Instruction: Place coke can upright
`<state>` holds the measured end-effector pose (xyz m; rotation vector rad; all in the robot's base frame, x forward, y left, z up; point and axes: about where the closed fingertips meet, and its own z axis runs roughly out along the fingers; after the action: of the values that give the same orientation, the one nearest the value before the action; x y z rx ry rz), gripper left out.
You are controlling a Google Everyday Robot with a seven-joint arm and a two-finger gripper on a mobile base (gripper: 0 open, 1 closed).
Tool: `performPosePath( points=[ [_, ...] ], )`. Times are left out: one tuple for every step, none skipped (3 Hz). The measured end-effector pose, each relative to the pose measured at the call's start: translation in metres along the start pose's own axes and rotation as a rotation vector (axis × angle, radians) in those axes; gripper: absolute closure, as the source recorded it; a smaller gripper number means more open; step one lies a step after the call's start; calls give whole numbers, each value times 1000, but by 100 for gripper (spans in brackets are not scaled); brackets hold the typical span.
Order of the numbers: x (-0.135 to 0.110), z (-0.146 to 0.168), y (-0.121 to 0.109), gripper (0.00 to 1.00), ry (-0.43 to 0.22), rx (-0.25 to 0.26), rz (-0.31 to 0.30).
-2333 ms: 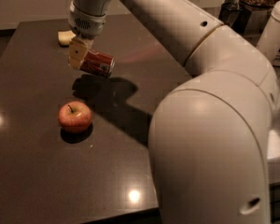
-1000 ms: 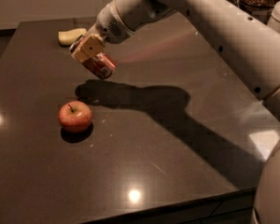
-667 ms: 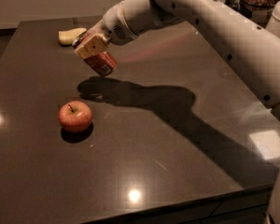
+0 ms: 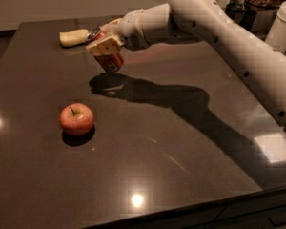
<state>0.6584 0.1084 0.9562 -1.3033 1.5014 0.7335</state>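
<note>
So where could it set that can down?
Bare dark tabletop spreads right of the round red apple and along the front edge. Crowded far left: gripper holding the tilted red metal can, beside a pale yellow lump.

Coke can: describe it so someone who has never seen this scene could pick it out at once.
Follow the white arm across the dark table to its gripper, over the far left part. The coke can is clamped in it, tilted, clear of the surface. It is a red cylinder with a silver end, unlike the round apple in front and the pale item behind.
</note>
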Motion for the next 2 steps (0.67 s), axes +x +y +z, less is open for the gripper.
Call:
performPosePath(
  points=[
    [3,0,-6,100,-43,4,-2],
    [7,2,-7,100,-77,-8,3]
  ],
)
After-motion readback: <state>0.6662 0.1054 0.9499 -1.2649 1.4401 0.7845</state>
